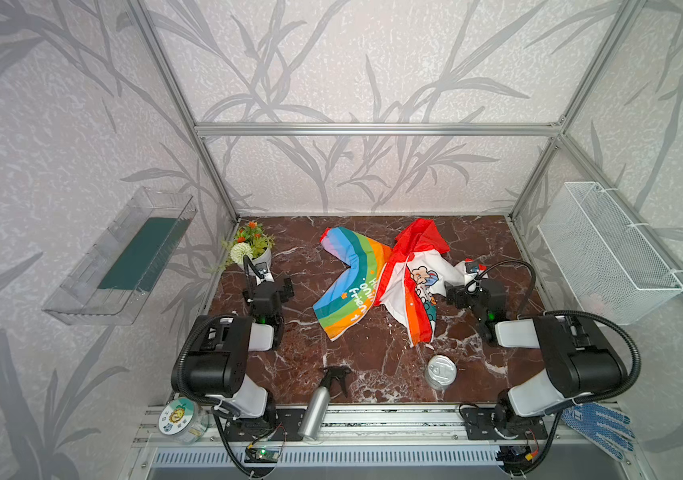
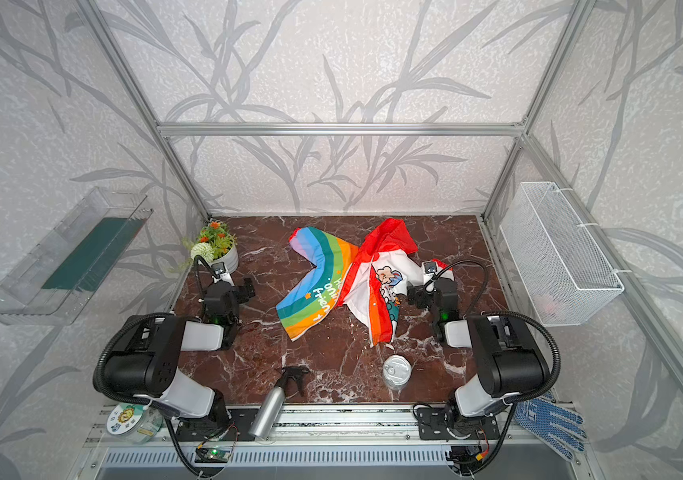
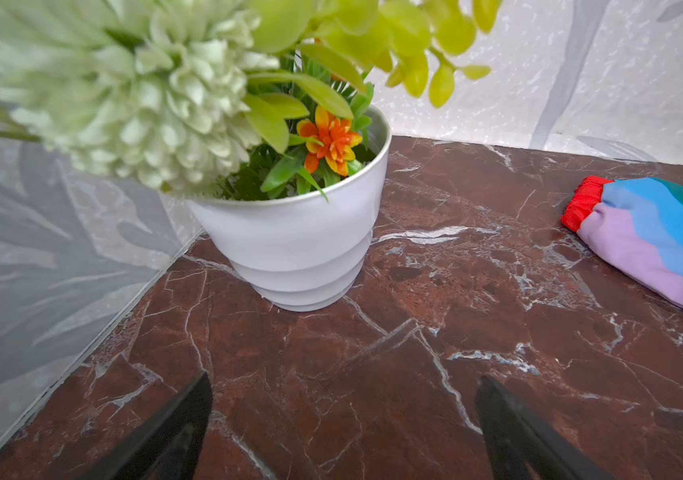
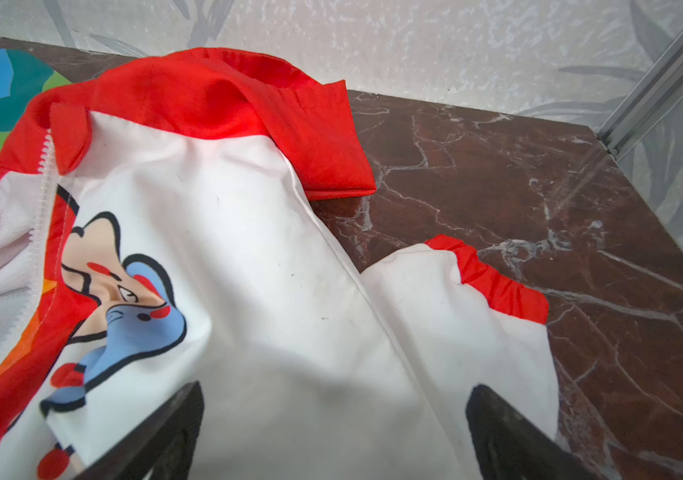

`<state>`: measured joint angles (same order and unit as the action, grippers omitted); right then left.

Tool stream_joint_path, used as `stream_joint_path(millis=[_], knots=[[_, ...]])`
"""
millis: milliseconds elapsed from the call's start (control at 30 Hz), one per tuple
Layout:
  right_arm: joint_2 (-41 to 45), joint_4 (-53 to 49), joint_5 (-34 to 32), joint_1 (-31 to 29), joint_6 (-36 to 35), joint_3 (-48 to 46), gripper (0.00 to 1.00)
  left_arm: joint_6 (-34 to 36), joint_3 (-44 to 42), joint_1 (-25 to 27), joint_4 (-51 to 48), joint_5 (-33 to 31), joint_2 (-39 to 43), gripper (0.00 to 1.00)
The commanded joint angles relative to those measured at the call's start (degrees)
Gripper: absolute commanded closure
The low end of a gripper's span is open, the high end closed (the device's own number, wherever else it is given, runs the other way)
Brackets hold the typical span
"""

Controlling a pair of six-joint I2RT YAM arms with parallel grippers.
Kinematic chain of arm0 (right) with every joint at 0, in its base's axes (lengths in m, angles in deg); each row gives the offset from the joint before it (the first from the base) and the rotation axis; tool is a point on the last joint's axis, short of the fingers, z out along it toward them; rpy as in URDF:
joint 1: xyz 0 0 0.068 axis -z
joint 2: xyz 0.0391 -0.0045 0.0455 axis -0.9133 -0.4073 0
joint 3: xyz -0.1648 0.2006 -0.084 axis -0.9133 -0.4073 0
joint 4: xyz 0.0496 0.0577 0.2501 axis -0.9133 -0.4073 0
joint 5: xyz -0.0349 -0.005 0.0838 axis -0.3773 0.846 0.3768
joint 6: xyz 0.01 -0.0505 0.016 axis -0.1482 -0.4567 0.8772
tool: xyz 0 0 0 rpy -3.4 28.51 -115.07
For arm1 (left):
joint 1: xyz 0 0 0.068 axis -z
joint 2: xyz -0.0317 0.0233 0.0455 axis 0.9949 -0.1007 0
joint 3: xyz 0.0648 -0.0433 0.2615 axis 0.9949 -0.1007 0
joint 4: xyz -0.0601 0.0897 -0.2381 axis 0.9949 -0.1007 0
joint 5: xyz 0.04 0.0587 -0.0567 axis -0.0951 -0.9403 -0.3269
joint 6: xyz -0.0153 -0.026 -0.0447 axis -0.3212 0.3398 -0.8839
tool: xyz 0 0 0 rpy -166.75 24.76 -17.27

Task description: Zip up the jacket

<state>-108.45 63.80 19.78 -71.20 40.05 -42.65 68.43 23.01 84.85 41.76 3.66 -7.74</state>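
Spray bottle (image 1: 317,405) and tin can (image 1: 441,370) sit near the crumpled jacket (image 1: 352,282).

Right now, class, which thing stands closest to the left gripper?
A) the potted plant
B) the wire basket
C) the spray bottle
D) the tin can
A: in the left wrist view the potted plant stands just ahead of the open left gripper.

Aluminium frame (image 1: 373,129) and wallpapered panels (image 1: 373,62) mark a lab test cell.
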Motion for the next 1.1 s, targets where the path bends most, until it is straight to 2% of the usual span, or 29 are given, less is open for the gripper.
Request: stream_joint_path(millis=[0,900,1033,1067], knots=[[1.40,0.09,0.28,0.14,-0.18,1.03,0.01,0.04,0.11,-0.10,1.45,-1.03,-0.49,0.01],[1.33,0.13,0.25,0.14,-0.03,1.03,0.01,0.25,0.36,-0.06,1.14,-0.94,-0.49,0.01],[1.36,0.16,0.21,0.14,0.01,1.03,0.01,1.01,0.13,1.03,2.23,-2.89,-0.72,0.01],[1.47,0.53,0.04,0.03,-0.33,0.88,0.01,1.34,0.26,2.29,1.78,-6.51,0.01,0.01]])
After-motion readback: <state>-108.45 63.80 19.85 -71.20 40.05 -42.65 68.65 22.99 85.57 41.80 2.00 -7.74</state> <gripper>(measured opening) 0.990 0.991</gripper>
